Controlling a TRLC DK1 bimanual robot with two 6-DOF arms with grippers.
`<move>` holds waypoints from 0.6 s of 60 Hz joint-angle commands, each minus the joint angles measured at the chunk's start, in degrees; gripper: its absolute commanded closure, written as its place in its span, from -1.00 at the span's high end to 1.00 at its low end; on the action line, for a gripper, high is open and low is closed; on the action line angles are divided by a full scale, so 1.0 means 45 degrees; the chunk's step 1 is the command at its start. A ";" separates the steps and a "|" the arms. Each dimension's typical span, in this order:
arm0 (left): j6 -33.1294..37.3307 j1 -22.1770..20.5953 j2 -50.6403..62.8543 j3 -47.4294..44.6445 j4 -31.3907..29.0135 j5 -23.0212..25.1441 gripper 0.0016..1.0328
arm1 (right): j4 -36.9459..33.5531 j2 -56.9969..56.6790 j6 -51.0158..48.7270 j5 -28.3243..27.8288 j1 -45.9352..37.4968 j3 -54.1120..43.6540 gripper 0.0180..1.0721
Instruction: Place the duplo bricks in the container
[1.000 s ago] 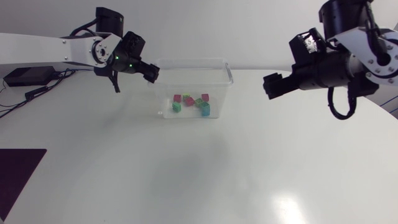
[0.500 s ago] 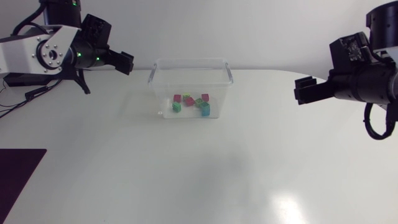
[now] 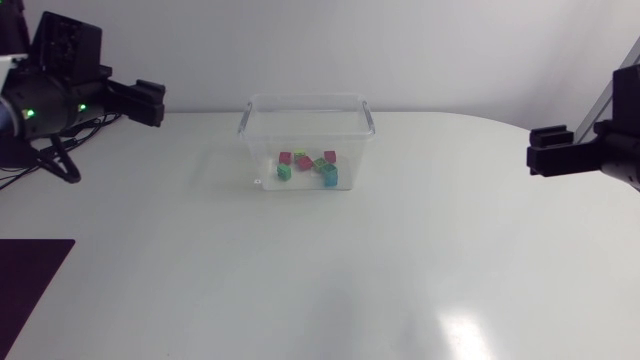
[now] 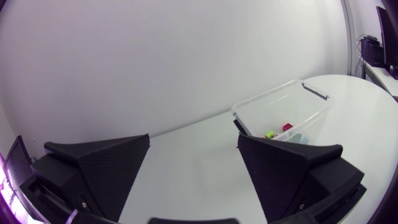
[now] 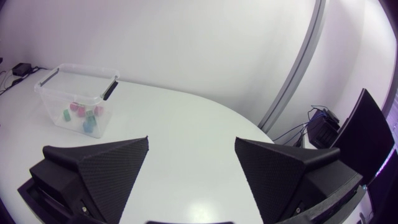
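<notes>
A clear plastic container stands at the back middle of the table with several duplo bricks inside, pink, green and blue. My left gripper hangs open at the far left, well apart from the box, nothing between its fingers. My right gripper is open at the far right edge, also empty. From the left wrist, the container lies ahead of the open gripper, partly behind one finger. From the right wrist, the container with its bricks sits far ahead of the open gripper.
A dark mat lies at the table's front left corner. Cables and a black box sit at the back left. The white table spreads in front of the container.
Both arms have drawn back from the container toward their own side edges, left arm leftward, right arm rightward. Both grippers stayed open. The bricks in the box have not moved.
</notes>
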 commanded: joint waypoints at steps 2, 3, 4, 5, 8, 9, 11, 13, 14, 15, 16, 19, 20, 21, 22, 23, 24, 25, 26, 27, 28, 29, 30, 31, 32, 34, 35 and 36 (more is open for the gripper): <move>-0.0352 0.0116 -0.1177 -0.1023 -0.0220 -0.0490 0.92 | -0.0122 -0.0775 0.0286 0.0205 -0.0266 -0.0538 0.91; -0.0352 0.0116 -0.1353 -0.1141 -0.0298 -0.0568 0.92 | -0.0142 -0.0872 0.0286 0.0185 -0.0344 -0.0596 0.91; -0.0352 0.0116 -0.1450 -0.1219 -0.0337 -0.0588 0.92 | -0.0142 -0.0970 0.0286 0.0185 -0.0403 -0.0655 0.91; -0.0313 0.0116 -0.1646 -0.1355 -0.0415 -0.0646 0.92 | -0.0142 -0.1087 0.0286 0.0185 -0.0461 -0.0714 0.91; -0.0274 0.0116 -0.2271 -0.1805 -0.0610 -0.0920 0.92 | -0.0103 -0.1615 0.0345 0.0185 -0.0598 -0.0987 0.91; -0.0274 0.0096 -0.2329 -0.1844 -0.0630 -0.0939 0.92 | -0.0083 -0.1673 0.0345 0.0185 -0.0598 -0.1026 0.91; -0.0274 0.0077 -0.2778 -0.2176 -0.0630 -0.0998 0.92 | -0.0103 -0.1966 0.0345 0.0185 -0.0598 -0.1163 0.91; -0.0274 0.0057 -0.3032 -0.2391 -0.0630 -0.0998 0.92 | -0.0122 -0.2142 0.0345 0.0185 -0.0617 -0.1260 0.91; -0.0274 0.0057 -0.3325 -0.2586 -0.0630 -0.1017 0.92 | -0.0142 -0.2259 0.0345 0.0185 -0.0617 -0.1319 0.91; -0.0254 0.0057 -0.3443 -0.2664 -0.0630 -0.1017 0.92 | -0.0161 -0.2376 0.0345 0.0185 -0.0617 -0.1358 0.91; -0.0274 0.0038 -0.3657 -0.2781 -0.0591 -0.1017 0.92 | -0.0161 -0.2474 0.0345 0.0185 -0.0617 -0.1417 0.91; -0.0293 0.0038 -0.4224 -0.3094 -0.0513 -0.1056 0.92 | -0.0161 -0.2767 0.0345 0.0185 -0.0617 -0.1573 0.91; -0.0313 0.0038 -0.4361 -0.3172 -0.0493 -0.1056 0.92 | -0.0181 -0.2826 0.0345 0.0185 -0.0617 -0.1612 0.91; -0.0313 0.0038 -0.4419 -0.3191 -0.0493 -0.1076 0.92 | -0.0181 -0.2884 0.0345 0.0205 -0.0657 -0.1651 0.91; -0.0313 0.0038 -0.4751 -0.3387 -0.0395 -0.1096 0.92 | -0.0220 -0.2982 0.0345 0.0224 -0.0657 -0.1671 0.91; -0.0313 0.0038 -0.4927 -0.3504 -0.0337 -0.1096 0.92 | -0.0279 -0.3099 0.0345 0.0224 -0.0657 -0.1710 0.91; -0.0313 0.0038 -0.5064 -0.3601 -0.0278 -0.1096 0.92 | -0.0279 -0.3138 0.0345 0.0224 -0.0657 -0.1729 0.91; -0.0313 0.0038 -0.5239 -0.3699 -0.0220 -0.1096 0.92 | -0.0318 -0.3197 0.0345 0.0244 -0.0676 -0.1749 0.91; -0.0313 0.0038 -0.5435 -0.3816 -0.0180 -0.1096 0.92 | -0.0318 -0.3275 0.0345 0.0263 -0.0676 -0.1788 0.91; -0.0313 0.0038 -0.5611 -0.3914 -0.0161 -0.1096 0.92 | -0.0357 -0.3392 0.0345 0.0263 -0.0715 -0.1807 0.91; -0.0313 0.0038 -0.5767 -0.3992 -0.0161 -0.1135 0.92 | -0.0357 -0.3509 0.0345 0.0263 -0.0754 -0.1866 0.91; -0.0352 0.0057 -0.5903 -0.4070 -0.0141 -0.1174 0.92 | -0.0357 -0.3587 0.0345 0.0283 -0.0793 -0.1924 0.91; -0.0352 0.0057 -0.5943 -0.4090 -0.0141 -0.1193 0.92 | -0.0357 -0.3665 0.0345 0.0302 -0.0832 -0.1964 0.91; -0.0352 0.0038 -0.6138 -0.4187 -0.0161 -0.1291 0.92 | -0.0376 -0.3743 0.0345 0.0322 -0.0871 -0.1983 0.91; -0.0352 0.0038 -0.6236 -0.4226 -0.0200 -0.1388 0.92 | -0.0415 -0.3841 0.0345 0.0322 -0.0910 -0.2042 0.91; -0.0411 0.0038 -0.6431 -0.4285 -0.0298 -0.1486 0.92 | -0.0474 -0.4017 0.0325 0.0341 -0.0930 -0.2120 0.91; -0.0450 0.0018 -0.6509 -0.4324 -0.0337 -0.1564 0.92 | -0.0493 -0.4154 0.0325 0.0341 -0.0930 -0.2178 0.91; -0.0469 0.0018 -0.6548 -0.4324 -0.0337 -0.1603 0.92 | -0.0493 -0.4290 0.0306 0.0341 -0.0930 -0.2257 0.91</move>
